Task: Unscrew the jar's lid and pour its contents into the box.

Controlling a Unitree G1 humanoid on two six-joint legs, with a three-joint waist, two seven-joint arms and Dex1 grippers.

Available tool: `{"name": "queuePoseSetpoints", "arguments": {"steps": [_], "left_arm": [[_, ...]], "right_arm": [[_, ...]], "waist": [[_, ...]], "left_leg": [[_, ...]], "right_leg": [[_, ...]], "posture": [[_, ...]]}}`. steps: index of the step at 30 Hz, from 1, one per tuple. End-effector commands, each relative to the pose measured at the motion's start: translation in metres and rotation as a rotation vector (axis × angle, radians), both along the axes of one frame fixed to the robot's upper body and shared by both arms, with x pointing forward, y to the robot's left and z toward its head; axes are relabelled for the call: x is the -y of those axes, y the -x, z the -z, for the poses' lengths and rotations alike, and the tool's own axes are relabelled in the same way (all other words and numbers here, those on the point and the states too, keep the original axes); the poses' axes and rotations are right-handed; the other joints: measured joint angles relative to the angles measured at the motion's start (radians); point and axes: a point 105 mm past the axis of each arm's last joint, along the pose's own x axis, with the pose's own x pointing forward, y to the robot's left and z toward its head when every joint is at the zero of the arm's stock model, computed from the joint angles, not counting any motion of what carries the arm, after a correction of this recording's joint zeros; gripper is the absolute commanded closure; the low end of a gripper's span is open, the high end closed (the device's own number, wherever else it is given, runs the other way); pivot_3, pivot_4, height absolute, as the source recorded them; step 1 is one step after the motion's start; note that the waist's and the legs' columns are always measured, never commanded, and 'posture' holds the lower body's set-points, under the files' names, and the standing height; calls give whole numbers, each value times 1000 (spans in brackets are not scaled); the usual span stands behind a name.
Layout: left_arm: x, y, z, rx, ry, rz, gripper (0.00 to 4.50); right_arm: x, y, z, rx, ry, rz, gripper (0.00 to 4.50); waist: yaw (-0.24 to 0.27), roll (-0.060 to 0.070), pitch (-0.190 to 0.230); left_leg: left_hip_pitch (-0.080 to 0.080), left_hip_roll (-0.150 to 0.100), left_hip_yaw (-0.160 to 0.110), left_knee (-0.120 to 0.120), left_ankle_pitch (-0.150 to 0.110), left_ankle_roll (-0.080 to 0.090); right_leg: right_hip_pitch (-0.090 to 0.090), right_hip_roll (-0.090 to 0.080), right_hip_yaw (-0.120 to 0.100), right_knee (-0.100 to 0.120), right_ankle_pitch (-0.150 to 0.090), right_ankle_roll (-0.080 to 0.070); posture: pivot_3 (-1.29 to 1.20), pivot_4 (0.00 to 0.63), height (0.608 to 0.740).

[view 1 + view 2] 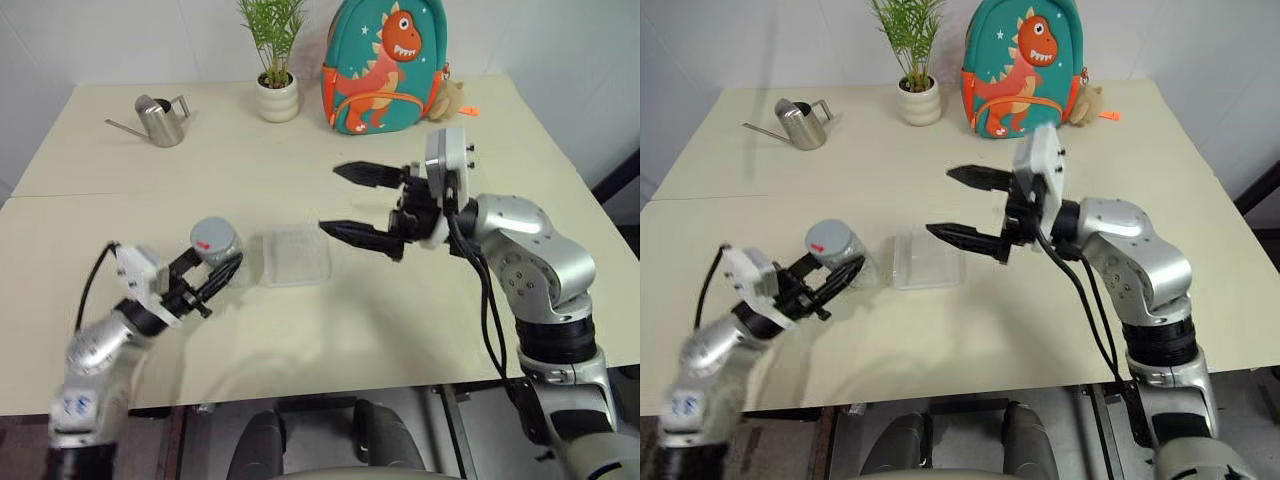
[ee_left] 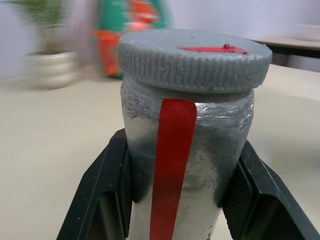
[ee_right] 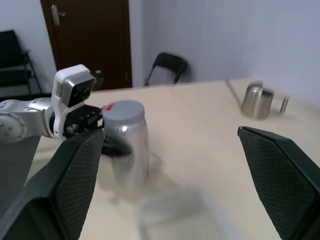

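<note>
Left gripper [image 1: 213, 272] clamps jar [image 1: 218, 252], lid [image 1: 213, 235] on, beside box [image 1: 296, 254]; right gripper [image 1: 345, 201] wide open above table [image 1: 300, 150].

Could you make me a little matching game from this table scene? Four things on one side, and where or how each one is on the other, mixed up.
Things:
1. jar
2. box
3. watering can
4. right gripper

States or places:
A. far left corner of the table
B. jaws wide apart, holding nothing
C. lies on the table between the two arms
D. clamped in the left gripper, lid on

Pairs: 1-D, 2-C, 3-A, 4-B
</note>
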Motion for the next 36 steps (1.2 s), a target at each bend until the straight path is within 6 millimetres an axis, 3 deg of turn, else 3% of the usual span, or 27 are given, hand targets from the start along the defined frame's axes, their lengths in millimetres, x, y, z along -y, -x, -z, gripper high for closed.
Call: {"name": "queuePoseSetpoints", "arguments": {"steps": [1, 3, 6, 10, 22, 30, 33, 36], "left_arm": [[19, 2, -16, -70, -44, 211, 2623], [25, -2, -21, -88, -64, 256, 2623], [29, -14, -28, -74, -66, 249, 2623], [40, -15, -27, -73, -73, 315, 2623], [52, -15, -25, -55, -44, 343, 2623], [52, -14, -29, -43, -39, 335, 2623], [53, -12, -29, -43, -36, 338, 2623], [54, -11, -30, -40, -32, 341, 2623]], "right_arm": [[-25, 9, -14, 26, -17, -32, 0], [-33, 9, -16, 23, -17, -34, 0], [-49, 13, -16, -1, 0, -66, 0], [-63, 8, -7, -19, 48, -43, 0], [-64, -5, 3, -27, 107, 0, 0], [-66, -1, 9, -59, 104, -35, 0], [-68, 2, 11, -71, 102, -52, 584], [-69, 5, 13, -78, 106, -69, 1612]], "waist": [[-1, 0, 0], [0, 0, 0], [1, 0, 0], [0, 0, 0], [0, 0, 0], [0, 0, 0], [0, 0, 0], [0, 0, 0]], "left_leg": [[0, 0, 0, -1, 0, 0], [-1, 0, 0, -2, 0, 0], [-2, 0, 0, -4, -1, 1], [-3, 0, 1, -4, -3, 3], [-3, 1, 4, -8, -3, 4], [-3, 1, 4, -8, -3, 4], [-3, 1, 4, -8, -3, 4], [-3, 1, 4, -8, -3, 4]], "right_leg": [[0, 0, 0, 0, 0, 0], [-1, 1, 0, 0, 7, 12], [-1, 1, 0, 0, 8, 14], [-3, 1, -1, -1, 7, 15], [-5, 1, -1, -1, 7, 15], [-5, 1, -1, -1, 7, 15], [-5, 1, -1, -1, 7, 15], [-5, 1, -1, -1, 7, 15]], "posture": [[0, 150, 740], [0, 150, 740], [0, 150, 740], [0, 150, 740], [0, 150, 740], [0, 150, 740], [0, 150, 740], [0, 150, 740]]}}
